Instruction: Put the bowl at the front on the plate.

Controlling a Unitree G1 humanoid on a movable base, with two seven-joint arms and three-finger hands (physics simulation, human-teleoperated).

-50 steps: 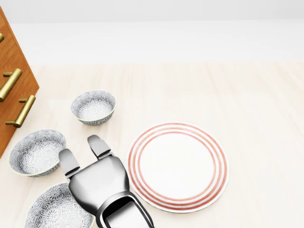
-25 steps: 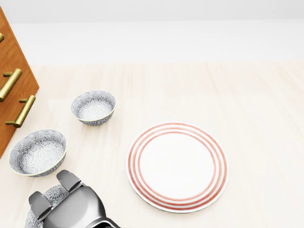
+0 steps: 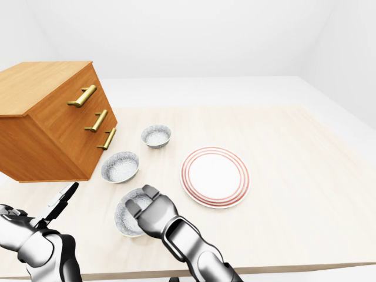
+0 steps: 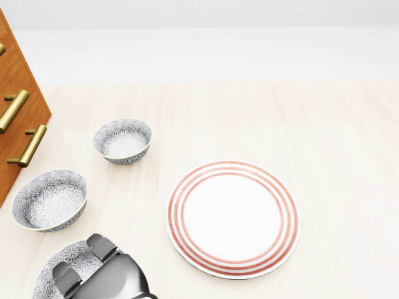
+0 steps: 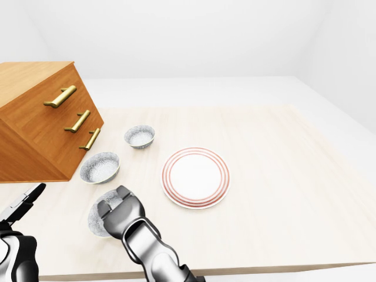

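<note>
The table (image 3: 294,194) is big and pale. In the left-eye view its near edge runs along the bottom. There is a lot of bare room to the right of the plate (image 3: 215,177) and above it.

The plate is white with red rings. It lies flat in the middle of the table with nothing on it.

On the left stands a brown chest of drawers (image 3: 53,123). Three bowls sit in a row beside it. The far bowl (image 3: 156,136) is at the top and the middle bowl (image 3: 120,167) is below it. The front bowl (image 3: 120,220) is lowest, near the table's bottom edge. It is left of the plate, with a strip of bare table between them.

The right hand (image 3: 154,214) is on the front bowl. Its fingers (image 4: 100,246) bend over the rim and reach inside. The thumb is hidden, so I cannot tell if the hand has a tight hold.

The left hand (image 3: 59,202) is low at the left, away from the bowls. Its fingers stick out straight and it holds nothing.
</note>
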